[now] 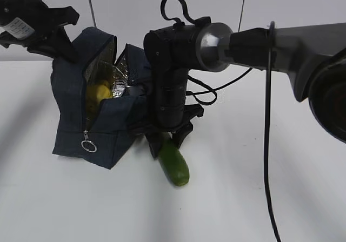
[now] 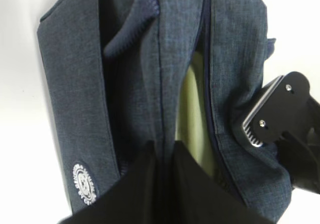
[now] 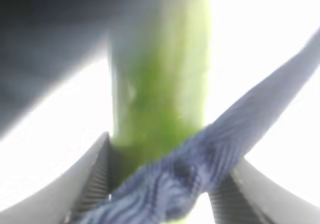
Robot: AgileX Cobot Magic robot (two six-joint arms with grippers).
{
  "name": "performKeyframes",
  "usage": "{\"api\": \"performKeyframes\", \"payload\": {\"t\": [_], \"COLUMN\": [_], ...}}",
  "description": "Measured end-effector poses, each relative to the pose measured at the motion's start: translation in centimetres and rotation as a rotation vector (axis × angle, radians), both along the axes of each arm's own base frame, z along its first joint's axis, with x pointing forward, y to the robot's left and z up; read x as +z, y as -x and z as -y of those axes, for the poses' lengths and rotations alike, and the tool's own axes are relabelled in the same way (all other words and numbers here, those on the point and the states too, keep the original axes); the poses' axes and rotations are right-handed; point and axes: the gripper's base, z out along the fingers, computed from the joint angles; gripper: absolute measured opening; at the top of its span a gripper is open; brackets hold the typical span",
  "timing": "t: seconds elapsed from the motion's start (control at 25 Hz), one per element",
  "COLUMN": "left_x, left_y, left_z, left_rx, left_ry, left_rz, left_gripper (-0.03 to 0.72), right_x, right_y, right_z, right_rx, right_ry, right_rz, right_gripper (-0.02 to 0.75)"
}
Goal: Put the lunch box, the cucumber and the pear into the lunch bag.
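Observation:
The navy lunch bag [image 1: 102,128] stands open on the white table, its silvery lining showing. The yellow pear [image 1: 99,93] is inside it. The lunch box shows as a pale green lid [image 2: 192,109] through the bag's opening in the left wrist view. My left gripper [image 1: 60,41] is shut on the bag's [image 2: 75,84] upper fabric edge and holds it up. The cucumber [image 1: 174,164] lies on the table just right of the bag. My right gripper [image 1: 166,136] points down over its far end, its jaws closed on the cucumber [image 3: 160,84]. A blue bag strap [image 3: 210,159] crosses in front of the jaws.
The right arm [image 1: 259,42] reaches in from the right, with a black cable [image 1: 267,145] hanging down in front. The bag's silver ring pull [image 1: 89,145] hangs at its front. One finger of the right gripper [image 2: 280,111] presses beside the bag's side in the left wrist view.

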Motion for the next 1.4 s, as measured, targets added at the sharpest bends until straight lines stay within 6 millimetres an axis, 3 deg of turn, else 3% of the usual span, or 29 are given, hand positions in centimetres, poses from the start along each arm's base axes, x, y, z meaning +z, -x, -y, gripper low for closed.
{"api": "performKeyframes", "payload": {"t": [0.2, 0.64, 1.4], "left_x": [0.0, 0.0, 0.0], "left_y": [0.0, 0.0, 0.0], "left_z": [0.0, 0.0, 0.0], "left_rx": [0.0, 0.0, -0.001], "left_ry": [0.003, 0.0, -0.001], "left_rz": [0.0, -0.001, -0.002], "left_gripper": [0.0, 0.0, 0.0], "right_x": [0.4, 7.7, 14.4], "right_y": [-0.3, -0.7, 0.7], "right_z": [0.6, 1.4, 2.9], "right_rx": [0.028, 0.059, 0.062], "right_ry": [0.076, 0.066, 0.041], "right_rz": [0.027, 0.217, 0.354], "right_gripper": [0.404, 0.402, 0.402]}}
